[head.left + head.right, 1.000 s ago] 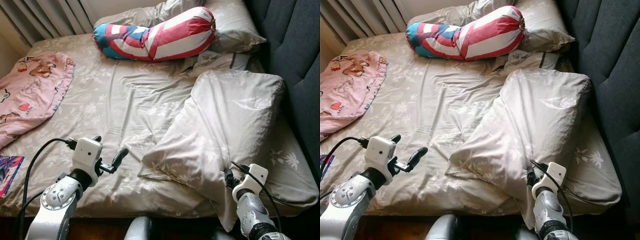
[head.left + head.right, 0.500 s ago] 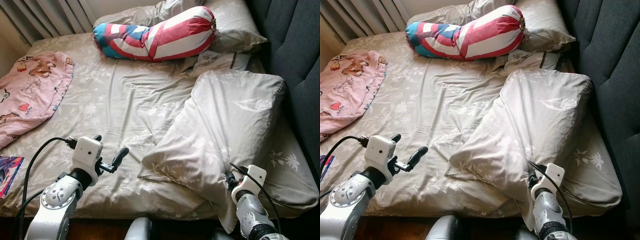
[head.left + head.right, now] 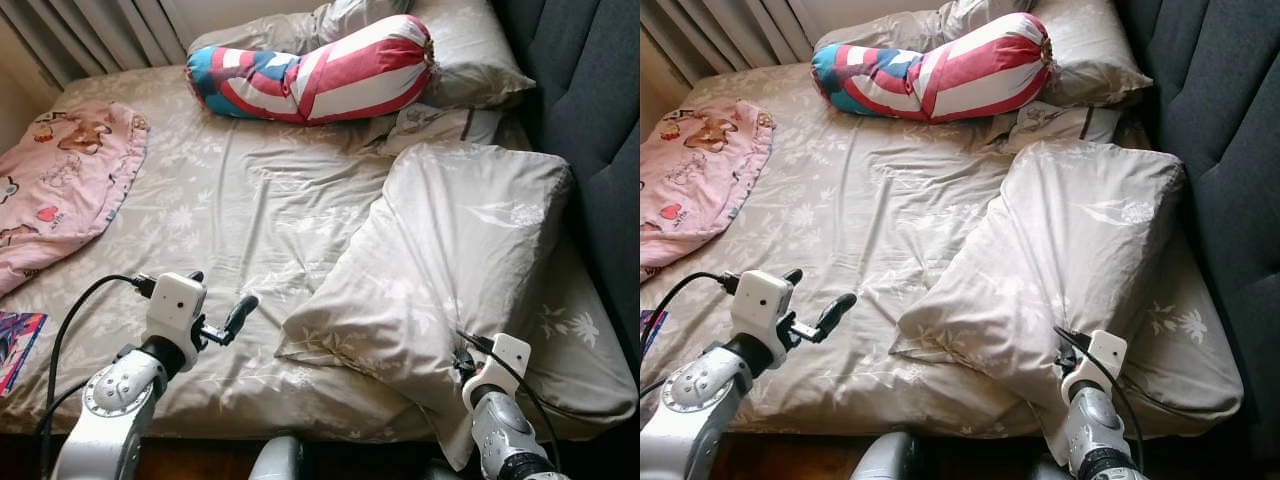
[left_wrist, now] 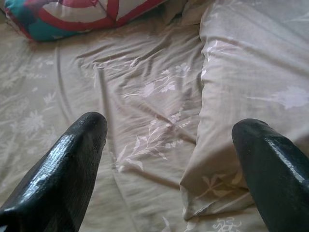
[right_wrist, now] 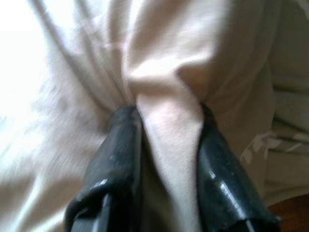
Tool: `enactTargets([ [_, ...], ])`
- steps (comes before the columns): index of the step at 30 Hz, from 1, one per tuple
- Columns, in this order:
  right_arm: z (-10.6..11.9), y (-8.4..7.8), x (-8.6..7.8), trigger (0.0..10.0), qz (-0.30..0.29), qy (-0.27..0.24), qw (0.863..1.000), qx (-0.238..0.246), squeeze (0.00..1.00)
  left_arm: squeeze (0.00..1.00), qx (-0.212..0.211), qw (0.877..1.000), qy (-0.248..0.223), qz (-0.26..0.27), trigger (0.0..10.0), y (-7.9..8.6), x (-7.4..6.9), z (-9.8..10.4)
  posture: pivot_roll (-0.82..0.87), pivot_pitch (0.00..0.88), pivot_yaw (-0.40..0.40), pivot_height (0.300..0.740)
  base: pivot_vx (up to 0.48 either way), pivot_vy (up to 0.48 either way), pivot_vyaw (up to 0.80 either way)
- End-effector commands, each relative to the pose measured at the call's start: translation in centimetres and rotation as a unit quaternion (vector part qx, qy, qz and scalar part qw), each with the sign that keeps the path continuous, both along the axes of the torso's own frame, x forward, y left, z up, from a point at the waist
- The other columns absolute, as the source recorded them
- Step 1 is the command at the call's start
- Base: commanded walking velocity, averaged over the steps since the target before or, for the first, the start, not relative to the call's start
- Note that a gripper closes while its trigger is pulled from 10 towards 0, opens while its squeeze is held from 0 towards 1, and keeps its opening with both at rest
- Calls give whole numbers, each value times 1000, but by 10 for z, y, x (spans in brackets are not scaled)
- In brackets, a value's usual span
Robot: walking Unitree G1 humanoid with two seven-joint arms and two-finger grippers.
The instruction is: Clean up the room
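Ahead of both my hands spreads the beige floral-sheeted bed [image 3: 230, 210]. My right hand [image 5: 164, 145] pinches a thin fold of the big beige floral pillow [image 3: 450, 260] just above it; that fold could slip. My left hand [image 4: 169, 154] hovers wide open, empty.

Beige floral pillow [image 3: 450, 260], red-white-blue striped bolster [image 3: 310, 72], pink cartoon blanket [image 3: 60, 190]
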State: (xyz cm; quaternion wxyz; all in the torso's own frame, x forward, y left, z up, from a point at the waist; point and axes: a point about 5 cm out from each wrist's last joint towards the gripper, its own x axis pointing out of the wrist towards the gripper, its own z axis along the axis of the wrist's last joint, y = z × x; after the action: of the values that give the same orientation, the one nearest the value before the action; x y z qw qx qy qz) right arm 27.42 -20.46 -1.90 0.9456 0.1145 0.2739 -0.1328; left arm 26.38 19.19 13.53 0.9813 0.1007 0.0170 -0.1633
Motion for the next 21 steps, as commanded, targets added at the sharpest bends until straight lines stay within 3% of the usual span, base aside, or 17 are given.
enactTargets([
  [1, -18, 8, -18, 0, 11, 52, 999, -4, 0, 0, 8, 1000, 6, 11, 10000, 5, 2, -6, 140, 156, 127, 667, 0, 0, 0],
  [5, -11, 0, -12, 0, -5, 37, 999, -26, 0, 0, 8, 1000, 6, 15, 10000, 5, 7, -8, 118, 131, 116, 667, 0, 0, 0],
  [14, 15, -35, 4, 0, -52, 0, 991, -126, 0, 0, 6, 1000, -6, 24, 10000, 2, 19, -14, 70, 74, 89, 667, 0, 0, 0],
  [15, 23, -47, 7, 0, -66, -2, 985, -161, 0, 0, 6, 1000, -8, 25, 10000, 1, 22, -14, 64, 65, 85, 667, 0, 0, 0],
  [17, 29, -54, 10, 0, -76, -9, 980, -181, 0, 0, 4, 1000, -10, 27, 10000, 1, 23, -15, 57, 62, 85, 667, 0, 0, 0],
  [18, 44, -71, 14, 0, -110, -26, 972, -207, 0, 0, 1, 999, -12, 30, 10000, 1, 25, -15, 41, 55, 82, 667, 0, 0, 0],
  [21, 58, -93, 15, 0, -150, -35, 962, -226, 0, 0, -1, 999, -13, 30, 10000, 0, 27, -18, 30, 45, 79, 667, 0, 0, 0],
])
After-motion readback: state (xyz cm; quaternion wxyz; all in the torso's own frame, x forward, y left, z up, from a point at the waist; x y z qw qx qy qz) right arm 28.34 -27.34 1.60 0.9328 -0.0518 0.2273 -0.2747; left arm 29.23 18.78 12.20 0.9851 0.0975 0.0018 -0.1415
